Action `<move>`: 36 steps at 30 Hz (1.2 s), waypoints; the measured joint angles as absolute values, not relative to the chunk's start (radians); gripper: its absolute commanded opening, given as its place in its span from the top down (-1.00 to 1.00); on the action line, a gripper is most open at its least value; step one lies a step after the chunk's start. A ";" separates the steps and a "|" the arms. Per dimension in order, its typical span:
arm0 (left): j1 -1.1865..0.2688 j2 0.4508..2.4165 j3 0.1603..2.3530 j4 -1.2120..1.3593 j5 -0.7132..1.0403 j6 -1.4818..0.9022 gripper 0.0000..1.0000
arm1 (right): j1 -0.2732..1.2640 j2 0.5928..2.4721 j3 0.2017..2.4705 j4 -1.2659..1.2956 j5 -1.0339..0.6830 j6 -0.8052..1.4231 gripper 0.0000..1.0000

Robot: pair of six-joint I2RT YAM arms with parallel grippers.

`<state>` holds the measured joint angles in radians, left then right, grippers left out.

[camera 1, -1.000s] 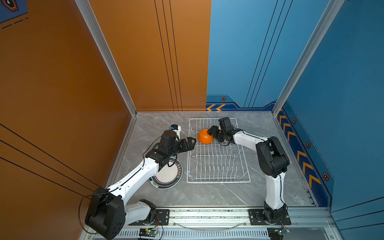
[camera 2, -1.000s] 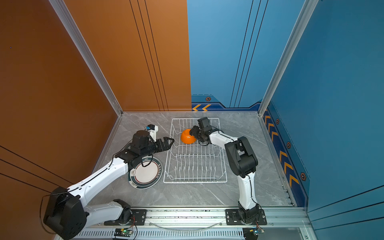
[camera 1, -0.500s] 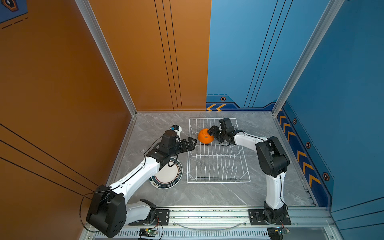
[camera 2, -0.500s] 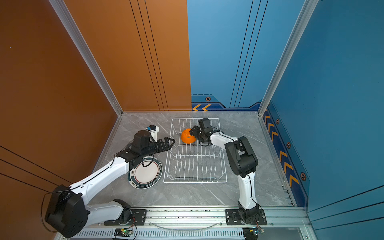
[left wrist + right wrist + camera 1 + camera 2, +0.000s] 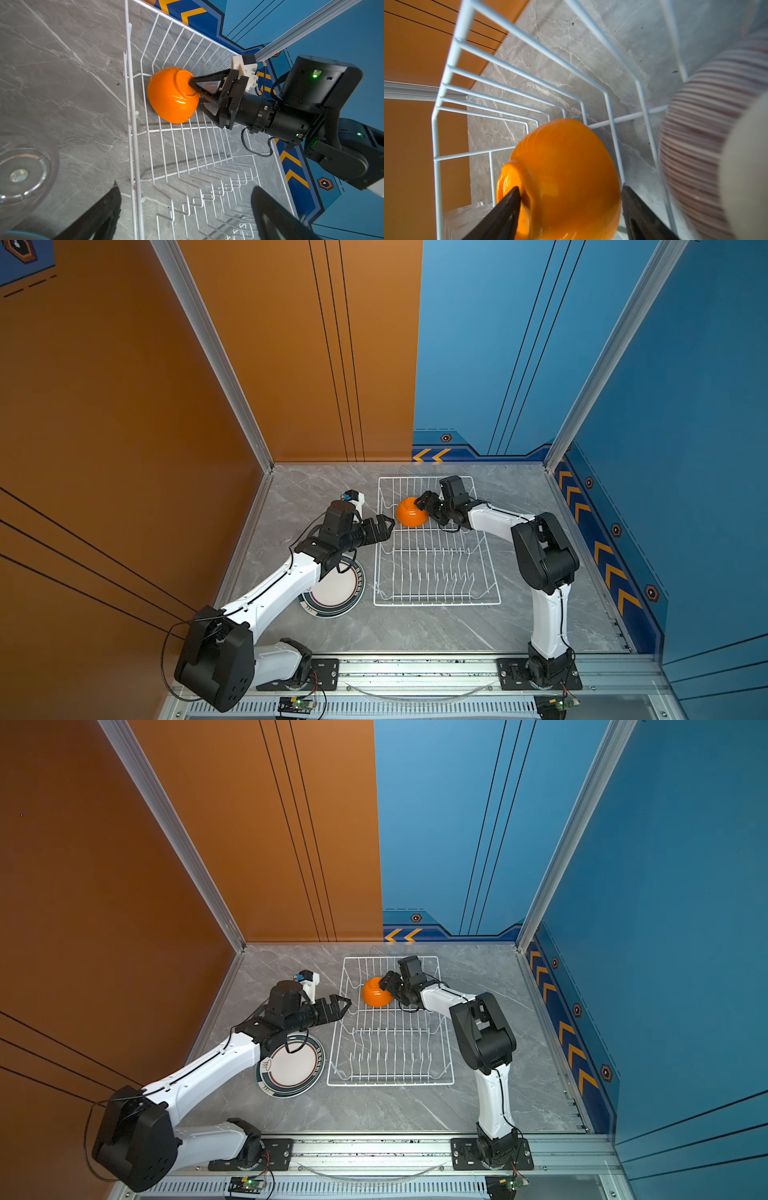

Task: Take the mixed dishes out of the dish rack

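The orange bowl (image 5: 410, 512) (image 5: 376, 992) (image 5: 170, 97) (image 5: 566, 166) lies tipped, foot up, in the far left corner of the white wire dish rack (image 5: 436, 597) (image 5: 390, 1081) (image 5: 133, 124) (image 5: 446, 83). My right gripper (image 5: 428, 506) (image 5: 390, 986) (image 5: 571, 188) straddles it, one fingertip in its foot and the other against its side. A white ribbed bowl (image 5: 695, 135) sits in the rack right behind that gripper. My left gripper (image 5: 384, 526) (image 5: 343, 1006) (image 5: 185, 187) hangs open and empty at the rack's left rim.
A teal-rimmed white plate (image 5: 336, 589) (image 5: 291, 1067) lies flat on the grey table left of the rack, partly under my left arm. A clear glass cup (image 5: 20, 176) stands on the table beside the rack's left side. Orange and blue walls close the cell.
My left gripper has crept a little toward the rack's left rim. The right gripper and the orange bowl stay where they were.
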<state>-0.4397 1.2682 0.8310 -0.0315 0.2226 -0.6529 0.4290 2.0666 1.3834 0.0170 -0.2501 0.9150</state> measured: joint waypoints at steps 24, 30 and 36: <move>-0.458 1.323 0.898 -0.017 0.230 -0.664 -0.96 | 0.411 2.038 1.343 0.065 -0.258 0.906 0.08; -0.469 1.324 0.929 -0.012 0.230 -0.664 -0.96 | 0.411 2.030 1.328 0.078 -0.258 0.906 0.21; -0.483 1.364 0.971 -0.011 0.230 -0.664 -0.96 | 0.384 1.982 1.279 0.079 -0.243 0.906 0.44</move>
<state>-0.4828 1.3643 0.9714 -0.0113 0.2302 -0.6640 0.3840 1.9816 1.2785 0.0792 -0.2428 0.9062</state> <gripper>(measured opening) 0.980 0.289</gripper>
